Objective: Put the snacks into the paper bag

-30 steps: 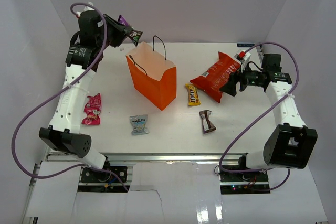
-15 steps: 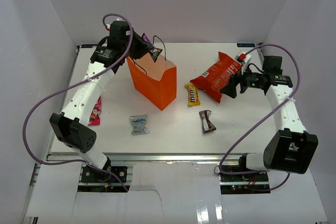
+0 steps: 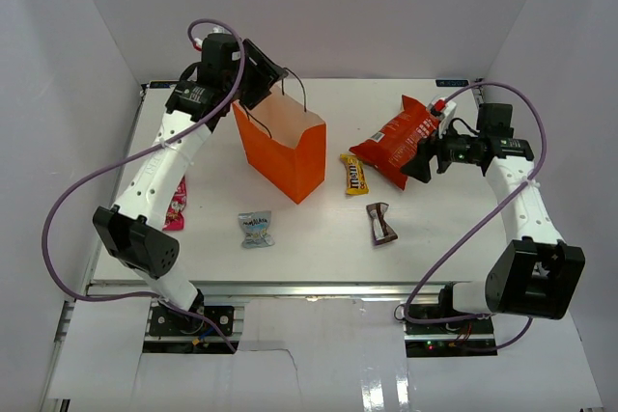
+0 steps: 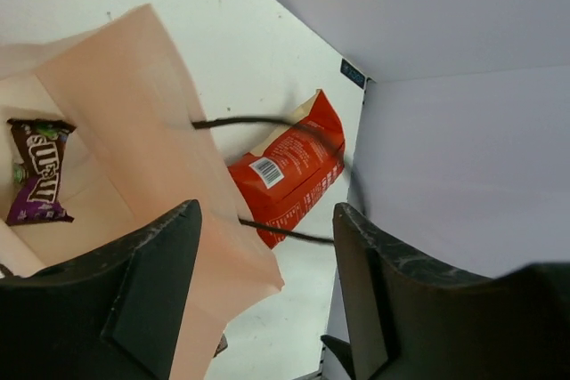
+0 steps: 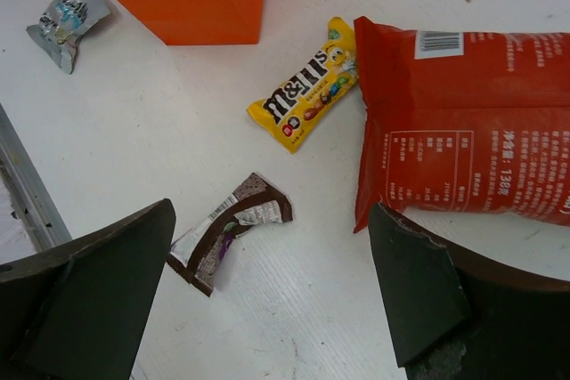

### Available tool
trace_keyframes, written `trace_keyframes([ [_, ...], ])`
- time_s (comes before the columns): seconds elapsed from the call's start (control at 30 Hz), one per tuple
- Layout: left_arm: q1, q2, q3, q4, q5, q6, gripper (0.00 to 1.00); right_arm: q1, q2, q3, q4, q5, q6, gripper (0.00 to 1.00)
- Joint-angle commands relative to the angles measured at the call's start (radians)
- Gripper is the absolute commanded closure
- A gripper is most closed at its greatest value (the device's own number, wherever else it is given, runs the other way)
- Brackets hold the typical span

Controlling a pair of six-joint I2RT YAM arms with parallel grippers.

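Paper bag: the orange paper bag (image 3: 281,148) stands upright on the white table (image 3: 319,248), mouth open, its black cord handles (image 3: 294,85) rising over the rim.
Inside the bag: a purple-brown candy packet (image 4: 37,172) lies against the bag's pale inner wall.
Yellow candy packet (image 3: 354,174): flat on the table just right of the bag.
Red chip bag (image 3: 398,142): right of the bag, past the yellow packet and touching that packet's far end.
Brown-white wrapper (image 3: 380,223): nearer the arm bases than the bag and to its right, crumpled, apart from the other packets.
Pale-blue wrapper (image 3: 256,228): on the near side of the bag, slightly to its left.
Pink wrapper (image 3: 176,206): well left of the bag, partly hidden by the left arm.
Left gripper (image 4: 267,216): held above the bag's far-left rim, pointing mostly sideways to the right, tilted slightly down; fingers spread apart with nothing between them.
Right gripper (image 5: 272,211): well right of the bag, well above the chip bag's near right edge; fingers spread wide and gripping nothing; neither touches the chip bag.
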Motion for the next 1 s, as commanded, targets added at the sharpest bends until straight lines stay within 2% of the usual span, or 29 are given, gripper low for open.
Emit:
trace_keyframes([
  [0.0, -0.002, -0.001, 0.108, 0.004, -0.011, 0.079, 0.28, 0.062, -0.009, 0.002, -0.004, 0.029, 0.055, 0.05],
  [0.07, 0.0, 0.007, 0.177, 0.017, 0.014, 0.146, 0.24, 0.137, 0.011, 0.004, -0.001, 0.069, 0.121, 0.02],
  [0.13, -0.002, -0.015, 0.197, 0.055, 0.037, 0.297, 0.23, 0.217, 0.028, 0.006, 0.017, 0.153, 0.177, 0.0],
  [0.2, -0.002, -0.055, 0.168, 0.096, 0.046, 0.37, 0.19, 0.271, 0.054, 0.007, 0.048, 0.243, 0.294, 0.0],
  [0.23, 0.0, -0.111, 0.148, 0.119, 0.01, 0.427, 0.18, 0.322, 0.075, 0.009, 0.075, 0.338, 0.332, 0.05],
  [0.37, -0.002, -0.315, -0.046, 0.193, -0.103, 0.521, 0.14, 0.419, 0.142, 0.03, 0.124, 0.495, 0.493, 0.09],
  [0.4, 0.0, -0.363, -0.15, 0.205, -0.144, 0.527, 0.13, 0.433, 0.156, 0.035, 0.135, 0.532, 0.557, 0.09],
  [0.43, 0.0, -0.457, -0.204, 0.228, -0.164, 0.526, 0.12, 0.458, 0.187, 0.039, 0.157, 0.543, 0.579, 0.09],
  [0.53, 0.0, -0.591, -0.408, 0.233, -0.222, 0.484, 0.11, 0.487, 0.245, 0.055, 0.178, 0.581, 0.69, 0.11],
  [0.67, 0.0, -0.795, -0.606, 0.144, -0.252, 0.341, 0.11, 0.505, 0.346, 0.081, 0.221, 0.664, 0.744, 0.13],
  [0.83, 0.0, -0.918, -0.8, 0.061, -0.271, 0.239, 0.1, 0.53, 0.434, 0.108, 0.258, 0.776, 0.751, 0.14],
  [0.9, 0.0, -0.943, -0.832, 0.046, -0.272, 0.21, 0.1, 0.538, 0.455, 0.117, 0.292, 0.848, 0.753, 0.2],
  [0.97, 0.0, -0.948, -0.863, 0.035, -0.258, 0.196, 0.1, 0.547, 0.488, 0.124, 0.316, 0.876, 0.768, 0.2],
])
